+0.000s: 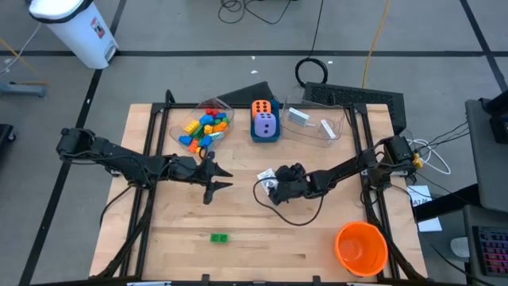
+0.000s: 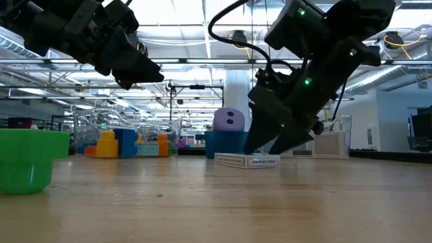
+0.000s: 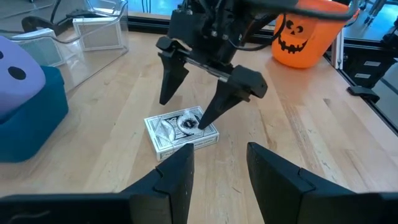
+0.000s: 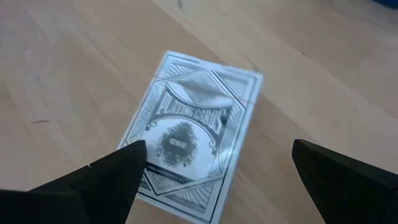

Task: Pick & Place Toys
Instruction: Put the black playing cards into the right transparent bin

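While its fingers gape over the flat white playing-card box [image 4: 198, 134], the right gripper [image 1: 274, 188] should drop squarely before closing; left gripper [image 1: 213, 176] idles half-open, empty.

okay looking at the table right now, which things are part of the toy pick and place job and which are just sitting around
Part of the job:
- playing card box, flat on the table under the right gripper, jaws open
- green brick
- coloured bricks in a clear tub
- orange die and purple die in the blue box

Just lying about:
- orange pumpkin bucket
- keyboard
- white bin
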Robot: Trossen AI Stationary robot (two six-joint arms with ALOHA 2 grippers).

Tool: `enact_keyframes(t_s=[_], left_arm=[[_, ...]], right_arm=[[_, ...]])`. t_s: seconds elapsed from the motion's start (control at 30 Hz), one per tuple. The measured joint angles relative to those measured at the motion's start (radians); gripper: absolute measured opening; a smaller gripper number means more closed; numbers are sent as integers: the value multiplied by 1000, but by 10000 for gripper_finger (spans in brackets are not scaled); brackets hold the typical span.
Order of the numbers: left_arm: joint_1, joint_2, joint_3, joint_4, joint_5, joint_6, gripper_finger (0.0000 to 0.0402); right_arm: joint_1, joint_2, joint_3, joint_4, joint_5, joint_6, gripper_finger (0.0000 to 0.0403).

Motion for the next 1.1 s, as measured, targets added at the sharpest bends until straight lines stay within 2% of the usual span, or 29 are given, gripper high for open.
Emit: enact_keyframes(t_s=[0.43, 0.63, 0.97, 1.1], left_arm=[[0, 0, 0, -1, 0, 0, 152], [0, 0, 0, -15, 0, -1, 152], [0, 0, 0, -22, -1, 0, 152], [0, 0, 0, -22, -2, 4, 152]], right_arm=[[-6, -4, 3, -213, 108, 33, 396], [-29, -5, 4, -290, 113, 27, 396], [-35, -77, -3, -263, 97, -45, 396], [-34, -92, -2, -170, 71, -103, 396]])
